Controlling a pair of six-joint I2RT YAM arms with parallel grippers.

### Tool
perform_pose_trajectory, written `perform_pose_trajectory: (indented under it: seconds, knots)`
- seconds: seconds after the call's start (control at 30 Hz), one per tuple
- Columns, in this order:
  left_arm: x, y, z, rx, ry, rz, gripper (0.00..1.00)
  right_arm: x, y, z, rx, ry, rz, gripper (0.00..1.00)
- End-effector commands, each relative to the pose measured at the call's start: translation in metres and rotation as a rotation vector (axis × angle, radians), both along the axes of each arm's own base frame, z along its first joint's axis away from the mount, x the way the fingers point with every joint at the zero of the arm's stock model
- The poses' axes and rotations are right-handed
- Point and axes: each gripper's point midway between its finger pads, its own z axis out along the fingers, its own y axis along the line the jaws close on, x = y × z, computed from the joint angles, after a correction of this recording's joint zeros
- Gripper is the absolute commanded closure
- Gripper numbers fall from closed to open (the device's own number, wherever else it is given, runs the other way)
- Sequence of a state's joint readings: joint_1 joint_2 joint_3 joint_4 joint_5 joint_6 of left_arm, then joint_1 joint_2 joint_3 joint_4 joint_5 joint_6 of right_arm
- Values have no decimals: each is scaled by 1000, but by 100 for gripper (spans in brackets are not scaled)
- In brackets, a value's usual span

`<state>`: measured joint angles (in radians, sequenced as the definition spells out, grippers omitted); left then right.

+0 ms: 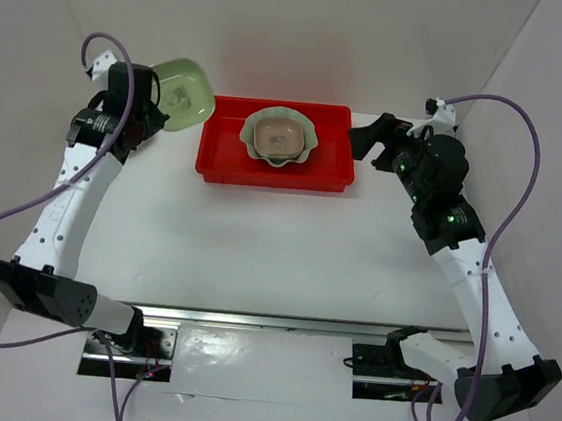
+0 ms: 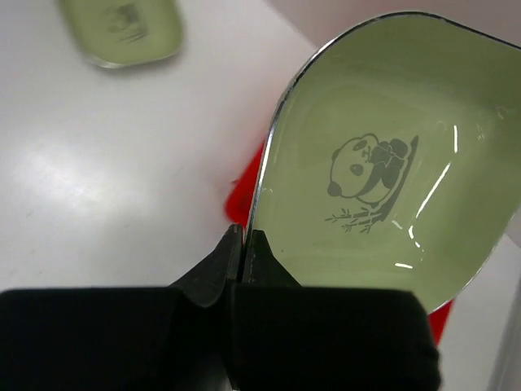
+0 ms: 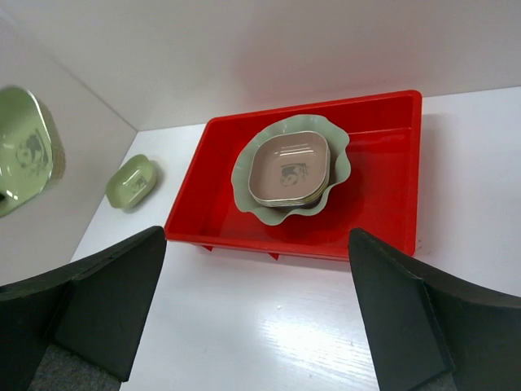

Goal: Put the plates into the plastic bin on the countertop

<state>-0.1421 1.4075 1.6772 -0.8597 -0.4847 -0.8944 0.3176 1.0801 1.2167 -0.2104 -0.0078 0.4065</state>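
Note:
The red plastic bin [image 1: 225, 154] stands at the back middle of the white countertop [image 1: 258, 238], and also shows in the right wrist view [image 3: 383, 187]. In it lies the large pale-green scalloped dish [image 1: 312, 133] [image 3: 338, 163], with a pinkish tan small dish [image 1: 277, 138] [image 3: 289, 167] on top; more rims show under the tan dish. My left gripper [image 1: 153, 109] [image 2: 244, 235] is shut on the rim of a small pale-green panda dish [image 1: 183, 92] [image 2: 383, 163] [image 3: 24, 151], held tilted in the air left of the bin. My right gripper [image 1: 362, 142] [image 3: 256, 244] is open and empty beside the bin's right end.
A second small pale-green dish [image 3: 130, 181] [image 2: 122, 28] lies on the countertop left of the bin, hidden in the top view. White walls close in at the back and both sides. The arm bases and a metal rail [image 1: 269, 322] are at the near edge.

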Motion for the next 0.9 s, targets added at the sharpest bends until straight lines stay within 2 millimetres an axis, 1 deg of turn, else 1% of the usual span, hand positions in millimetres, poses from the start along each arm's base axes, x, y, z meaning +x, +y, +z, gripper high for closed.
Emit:
perform_pose_trajectory:
  seconds: [0.0,0.03,0.07,0.1,0.13,0.17,0.2,0.23,0.27,0.3,0.33,0.37,0.4,0.47,0.5,0.53,0.63,0.67,0.73,0.8,0.83,0.87]
  knots:
    - [63,-57,32,40,-204,-342,100,-5,-10,38,24,-105,-31,0]
    - [84,-80,7,40,-151,-396,100,-8,-10,40,36,-103,-31,0]
    - [97,-93,17,32,-176,-423,100,-13,-11,49,57,-118,-31,0]
    - [109,-107,9,31,-161,-463,100,-16,-12,49,57,-116,-31,0]
    - [117,-125,0,16,-146,-509,100,-22,-13,55,73,-130,-31,0]
    - [137,-140,-18,20,-128,-546,100,-24,-16,58,76,-139,-41,0]
    - [145,-153,-26,22,-126,-592,100,-28,-17,65,82,-156,-41,0]
    - [154,-163,-29,16,-142,-610,100,-31,-18,65,81,-153,-41,0]
    - [158,-172,-37,23,-129,-627,100,-35,-21,68,81,-153,-52,0]
    - [170,-180,-51,19,-112,-653,100,-36,-24,73,82,-156,-63,0]
    - [176,-182,-57,19,-105,-654,100,-36,-24,70,78,-145,-63,0]
    - [180,-191,-63,22,-100,-679,100,-40,-27,71,79,-146,-72,0]
    - [189,-196,-74,17,-85,-687,100,-40,-25,71,79,-146,-72,0]
    - [197,-202,-83,7,-71,-703,100,-46,-27,70,84,-157,-72,0]
    - [196,-207,-91,5,-44,-713,100,-47,-24,70,84,-157,-63,0]
    - [203,-212,-97,-14,-39,-714,100,-45,-24,65,81,-147,-63,0]
    - [209,-219,-107,-46,-31,-719,100,-46,-24,63,77,-138,-63,0]
    - [211,-220,-122,-57,-7,-712,100,-46,-24,63,77,-138,-63,0]
    - [215,-222,-126,-73,-2,-702,100,-46,-24,63,77,-138,-63,0]
    - [218,-222,-139,-76,22,-688,100,-45,-25,60,74,-129,-72,0]
    - [220,-221,-134,-78,9,-672,100,-45,-25,60,74,-129,-72,0]
    - [220,-220,-145,-78,34,-671,100,-45,-25,60,74,-129,-72,0]
